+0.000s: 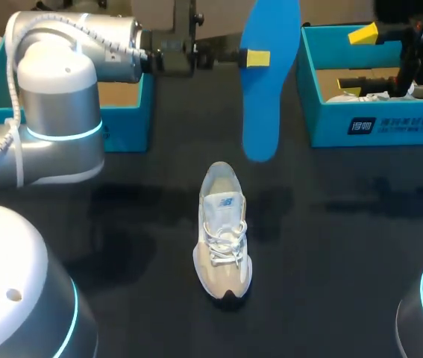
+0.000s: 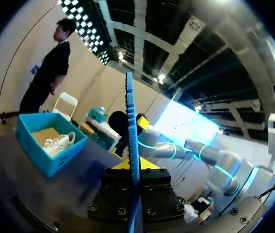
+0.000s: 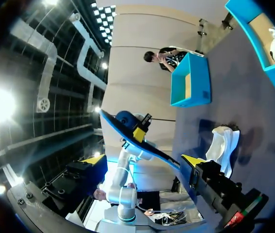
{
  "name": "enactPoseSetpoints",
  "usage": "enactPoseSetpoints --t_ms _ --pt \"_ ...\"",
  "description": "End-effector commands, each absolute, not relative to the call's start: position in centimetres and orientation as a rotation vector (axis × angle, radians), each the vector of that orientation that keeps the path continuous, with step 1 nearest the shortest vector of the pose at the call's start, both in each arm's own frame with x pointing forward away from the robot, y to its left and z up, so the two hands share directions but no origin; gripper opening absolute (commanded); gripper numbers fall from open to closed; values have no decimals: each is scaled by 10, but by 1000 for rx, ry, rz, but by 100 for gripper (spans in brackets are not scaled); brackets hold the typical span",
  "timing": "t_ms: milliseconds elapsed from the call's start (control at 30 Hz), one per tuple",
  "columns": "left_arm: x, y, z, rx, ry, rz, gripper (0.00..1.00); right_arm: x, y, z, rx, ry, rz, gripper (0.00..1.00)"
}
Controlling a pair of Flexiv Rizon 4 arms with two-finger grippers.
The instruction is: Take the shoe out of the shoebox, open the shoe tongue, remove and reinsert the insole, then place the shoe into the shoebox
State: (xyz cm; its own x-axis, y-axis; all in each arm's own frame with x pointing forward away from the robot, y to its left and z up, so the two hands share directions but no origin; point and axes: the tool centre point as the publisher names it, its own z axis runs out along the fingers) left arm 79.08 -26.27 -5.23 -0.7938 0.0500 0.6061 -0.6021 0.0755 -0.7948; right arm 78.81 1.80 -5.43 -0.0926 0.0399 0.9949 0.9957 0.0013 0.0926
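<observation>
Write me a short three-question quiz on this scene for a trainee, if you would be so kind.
1. Multiple choice: which claw holds the blue insole up above the table? A the left claw; B the other one; C neither.
2. True or false: the shoe stands inside a shoebox.
3. Short answer: what lies in the right shoebox, the one on the right of the head view?

Key: 1 A. 2 False: it stands on the table, between the two boxes and nearer the robot. 3 A second white shoe.
</observation>
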Motion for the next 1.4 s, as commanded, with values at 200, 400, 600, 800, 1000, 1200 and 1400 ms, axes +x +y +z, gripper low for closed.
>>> enactPoseSetpoints --t_ms 200,400,600,800,1000,1200,1400 --pt "793 -263 -51 1290 -1019 702 0 788 19 -54 -1197 -1307 -1258 100" --pt "793 -263 -51 1290 -1019 702 0 788 19 -54 -1197 -1307 -1258 100" --pt "794 -264 -54 1284 -988 703 0 788 19 -54 -1197 -1307 -1258 100" --pt "796 -265 -55 1269 -938 739 0 782 27 -40 -1337 -1368 -1189 100" --pt "798 -266 -57 1241 -932 782 0 777 38 -23 -1473 -1449 -1128 100" --pt "801 -264 -56 1217 -940 830 0 774 48 -6 -1564 -1512 -1058 100" --pt "804 -262 -53 1188 -979 921 0 776 58 11 -1674 -1573 -938 100"
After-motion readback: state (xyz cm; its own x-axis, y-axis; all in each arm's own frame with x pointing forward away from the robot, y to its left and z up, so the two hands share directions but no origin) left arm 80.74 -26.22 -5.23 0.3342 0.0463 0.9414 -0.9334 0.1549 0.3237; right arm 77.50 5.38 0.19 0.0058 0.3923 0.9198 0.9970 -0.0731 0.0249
